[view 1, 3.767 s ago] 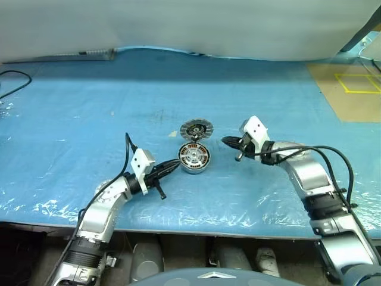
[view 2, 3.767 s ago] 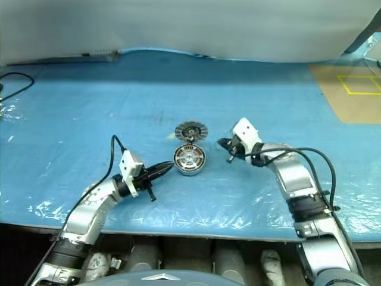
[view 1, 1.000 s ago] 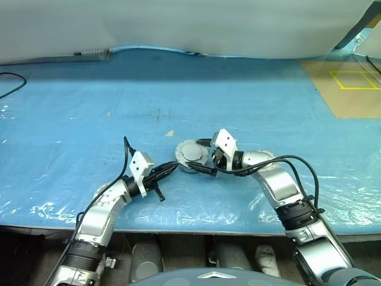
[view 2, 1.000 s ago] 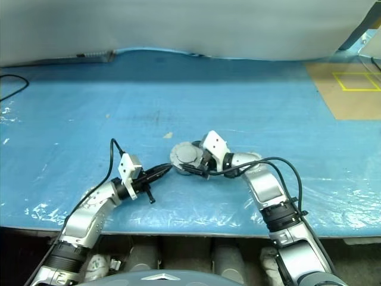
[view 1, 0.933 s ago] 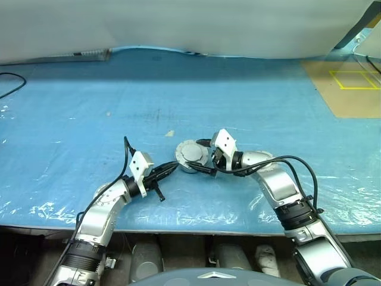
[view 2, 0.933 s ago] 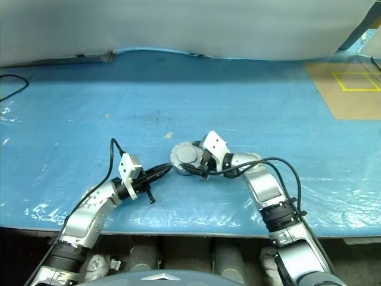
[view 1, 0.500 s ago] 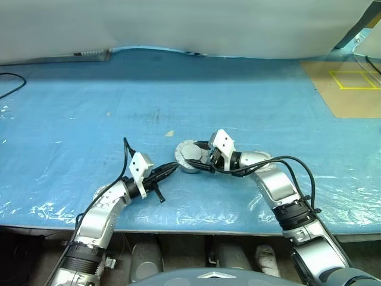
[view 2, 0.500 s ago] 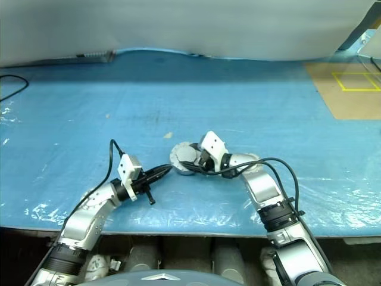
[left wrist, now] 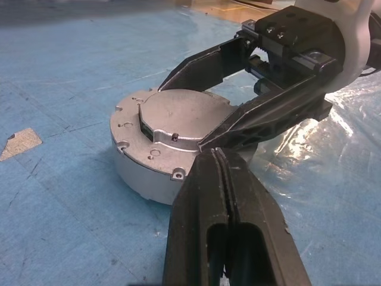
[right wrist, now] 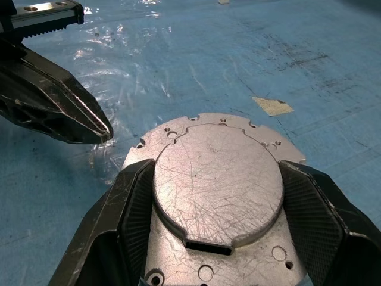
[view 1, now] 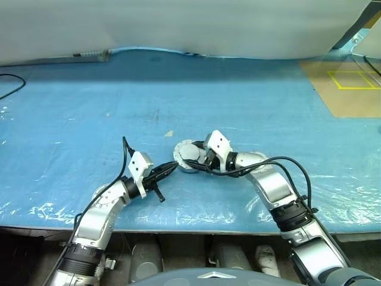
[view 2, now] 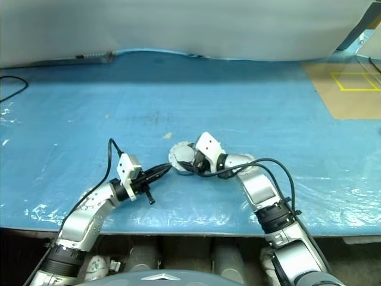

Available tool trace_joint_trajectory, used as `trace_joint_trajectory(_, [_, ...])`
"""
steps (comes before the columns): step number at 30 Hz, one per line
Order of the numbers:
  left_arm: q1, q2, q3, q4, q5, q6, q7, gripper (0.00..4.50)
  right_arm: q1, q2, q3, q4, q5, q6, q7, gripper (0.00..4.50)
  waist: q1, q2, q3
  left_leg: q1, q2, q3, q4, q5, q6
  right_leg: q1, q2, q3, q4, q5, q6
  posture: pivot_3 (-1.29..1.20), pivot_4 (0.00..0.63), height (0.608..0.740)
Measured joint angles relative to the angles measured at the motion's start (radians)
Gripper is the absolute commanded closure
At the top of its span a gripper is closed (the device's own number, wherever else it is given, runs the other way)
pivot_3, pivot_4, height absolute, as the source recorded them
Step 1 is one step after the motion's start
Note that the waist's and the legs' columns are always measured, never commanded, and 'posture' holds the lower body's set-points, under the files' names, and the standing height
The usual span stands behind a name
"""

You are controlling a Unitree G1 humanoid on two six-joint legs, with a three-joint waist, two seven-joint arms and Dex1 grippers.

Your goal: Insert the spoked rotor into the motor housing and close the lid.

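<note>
Two black fingers of the right gripper point(right wrist: 217, 196) clasp the lid point(right wrist: 217, 179), seated on the motor housing point(left wrist: 137, 170) mid-table. Left gripper point(left wrist: 221, 161) clenched, empty, just beside. Assembly looks heavy, rigid, smooth; grip by the rim.

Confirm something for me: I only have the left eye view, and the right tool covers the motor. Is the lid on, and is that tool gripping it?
Observer: The lid sits flat on the motor housing. The right wrist view shows the right tool with its fingers against both sides of the raised round plate on the lid's top.
Operator: And the left tool, open or shut?
Observer: The left wrist view shows the left tool shut, its fingers pressed together.
Operator: Is it touching the motor?
Observer: No. The right wrist view shows a strip of blue mat between its tip and the lid.
</note>
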Motion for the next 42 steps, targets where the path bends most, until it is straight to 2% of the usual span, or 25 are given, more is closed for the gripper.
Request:
trace_joint_trajectory(10, [-0.003,-0.002,0.006,0.000,0.000,0.006,0.020,4.50,-0.006,-0.007,0.015,-0.002,-0.009,0.000,-0.002,1.57,-0.001,0.000,0.000,0.001,0.000,0.000,0.000,0.000,0.000,0.001,0.000,0.000,0.000,0.000,0.000,0.00,0.150,0.740])
trace_joint_trajectory(14, [-0.019,-0.014,0.057,-0.019,-0.024,0.120,0.115,4.50,-0.007,-0.007,0.017,-0.001,-0.009,0.000,0.000,1.57,-0.003,0.000,-0.001,0.001,0.000,0.000,0.000,0.000,0.000,0.002,0.000,0.001,0.000,0.000,0.000,0.00,0.150,0.740])
trace_joint_trajectory(19, [-0.039,-0.022,0.179,-0.052,-0.211,0.356,0.192,4.50,-0.009,-0.008,0.014,0.003,-0.008,0.001,0.004,1.57,-0.001,0.000,-0.001,0.001,-0.001,0.000,0.000,0.000,0.000,0.002,0.000,0.000,-0.001,0.000,0.000,0.00,0.150,0.740])
trace_joint_trajectory(23, [-0.125,-0.048,0.261,-0.055,-0.378,0.585,0.297,4.50,-0.009,-0.007,0.012,0.008,-0.008,0.001,0.002,1.57,0.000,0.000,-0.001,0.002,-0.001,0.000,0.001,0.000,0.000,0.003,0.000,0.001,0.000,0.000,0.000,0.00,0.150,0.740])
trace_joint_trajectory(29, [-0.161,-0.103,0.282,-0.057,-0.510,0.735,0.341,4.50,-0.009,-0.004,0.015,0.015,-0.008,-0.006,0.002,1.57,-0.002,0.000,-0.001,0.001,-0.001,0.000,-0.002,0.000,0.000,0.004,0.000,0.001,-0.002,0.000,0.000,0.00,0.150,0.740])
trace_joint_trajectory(42, [-0.165,-0.078,0.218,0.016,-0.452,0.762,0.300,4.50,-0.012,0.009,0.015,0.044,-0.009,-0.016,-0.004,1.57,-0.002,0.000,-0.001,0.014,-0.002,0.000,-0.006,-0.002,0.003,0.015,0.000,0.001,-0.006,-0.005,0.008,0.00,0.150,0.740])
